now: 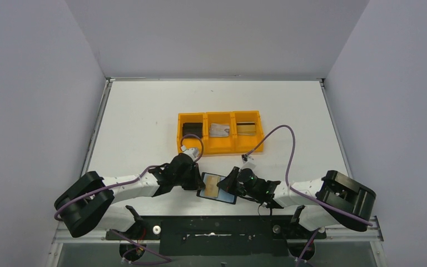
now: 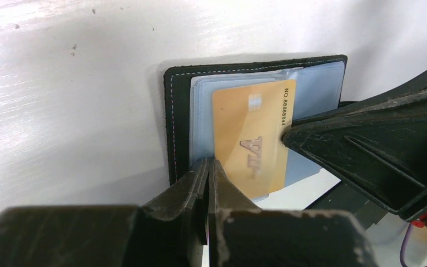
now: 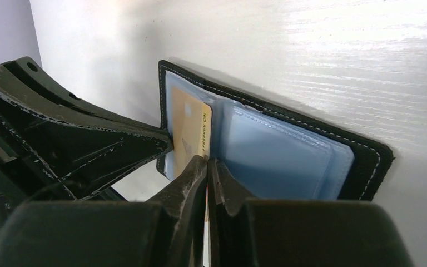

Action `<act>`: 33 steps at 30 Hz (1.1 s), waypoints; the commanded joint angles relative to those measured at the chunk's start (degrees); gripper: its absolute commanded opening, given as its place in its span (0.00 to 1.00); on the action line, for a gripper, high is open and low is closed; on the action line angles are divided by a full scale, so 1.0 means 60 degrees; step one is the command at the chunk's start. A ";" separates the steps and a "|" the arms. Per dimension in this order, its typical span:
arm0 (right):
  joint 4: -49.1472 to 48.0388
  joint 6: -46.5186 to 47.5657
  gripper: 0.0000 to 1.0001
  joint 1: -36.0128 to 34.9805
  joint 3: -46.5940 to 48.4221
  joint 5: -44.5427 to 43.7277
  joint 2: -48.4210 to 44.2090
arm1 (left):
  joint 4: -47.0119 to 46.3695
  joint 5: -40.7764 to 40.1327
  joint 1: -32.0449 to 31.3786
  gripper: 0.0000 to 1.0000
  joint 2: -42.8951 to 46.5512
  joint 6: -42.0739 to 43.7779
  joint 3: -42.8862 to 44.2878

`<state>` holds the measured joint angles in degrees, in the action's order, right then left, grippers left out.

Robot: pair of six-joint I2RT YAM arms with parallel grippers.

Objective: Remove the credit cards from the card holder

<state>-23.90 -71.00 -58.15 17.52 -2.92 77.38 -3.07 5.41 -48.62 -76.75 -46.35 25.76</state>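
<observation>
Card holder [image 3: 283, 156] lies open on the desk [image 1: 144, 122] by the near edge, between the arms, with a gold card [image 2: 253, 133] in its left half. Left hand [image 2: 208, 167] is clenched at the card's outer side and right hand [image 3: 207, 164] is clenched at its edge beside the fold; cannot tell if either pinches anything. Orange tray [image 1: 221, 149] mid-desk holds a grey card [image 1: 219, 129] and a striped gold card [image 1: 247, 127].
</observation>
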 commanded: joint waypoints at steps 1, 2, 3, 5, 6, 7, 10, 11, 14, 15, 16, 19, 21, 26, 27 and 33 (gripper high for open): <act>-0.0229 -0.0015 0.07 0.0039 0.0194 -0.0055 0.0119 | 0.0774 -0.0662 -0.0054 0.00 -0.0393 0.0206 -0.0260; -0.0517 -0.0062 0.11 0.0038 0.0167 0.0007 0.0187 | 0.0777 -0.0630 -0.0056 0.00 -0.0379 0.0230 -0.0251; -0.0871 -0.0116 0.15 0.0040 0.0103 0.0128 0.0270 | 0.0765 -0.0586 -0.0047 0.00 -0.0354 0.0249 -0.0230; -0.1478 -0.0329 0.29 0.0039 0.0016 0.0206 0.0483 | 0.0747 -0.0539 -0.0044 0.00 -0.0320 0.0263 -0.0196; -0.1641 -0.0442 0.31 0.0044 0.0020 0.0208 0.0628 | 0.0746 -0.0514 -0.0052 0.00 -0.0311 0.0264 -0.0172; -0.1726 -0.0531 0.33 0.0052 0.0061 0.0208 0.0779 | 0.0746 -0.0513 -0.0055 0.00 -0.0298 0.0275 -0.0140; -0.1457 -0.0507 0.28 -0.0005 0.0359 0.0165 0.1172 | 0.0793 -0.0529 -0.0053 0.00 -0.0239 0.0289 -0.0079; -0.1364 -0.0446 0.25 -0.0037 0.0456 0.0164 0.1215 | 0.0822 -0.0536 -0.0043 0.00 -0.0212 0.0291 -0.0068; -0.0915 -0.0236 0.18 -0.0159 0.0683 -0.0038 0.1012 | 0.0928 -0.0600 -0.0053 0.00 -0.0140 0.0277 -0.0084; -0.0807 -0.0163 0.17 -0.0164 0.0720 -0.0077 0.0912 | 0.1029 -0.0743 -0.0048 0.00 -0.0067 0.0211 -0.0088; -0.0715 -0.0125 0.16 -0.0161 0.0738 -0.0080 0.0813 | 0.1069 -0.0906 -0.0051 0.00 0.0081 0.0108 -0.0122; -0.0630 -0.0040 0.11 -0.0122 0.0632 -0.0085 0.0493 | 0.0816 -0.1193 -0.0051 0.00 0.0898 -0.0158 -0.0486; -0.0669 -0.0012 0.08 -0.0067 0.0518 -0.0025 0.0355 | 0.0631 -0.1291 -0.0034 0.00 0.1439 -0.0273 -0.0745; -0.0960 0.0119 0.03 0.0098 0.0295 0.0285 0.0493 | 0.0790 -0.1501 -0.0026 0.00 0.2162 -0.0247 -0.0849; -0.1009 0.0106 0.02 0.0103 0.0289 0.0346 0.0579 | 0.0790 -0.1491 -0.0017 0.06 0.2266 -0.0226 -0.0850; -0.0933 -0.0268 0.00 0.0112 0.0132 0.0057 0.0617 | 0.0843 -0.1326 -0.0026 0.35 0.2766 0.0041 -0.0600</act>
<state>-27.90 -71.64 -57.71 19.55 -0.82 81.32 2.48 -2.33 -48.75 -62.28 -47.44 20.01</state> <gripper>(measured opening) 0.048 0.299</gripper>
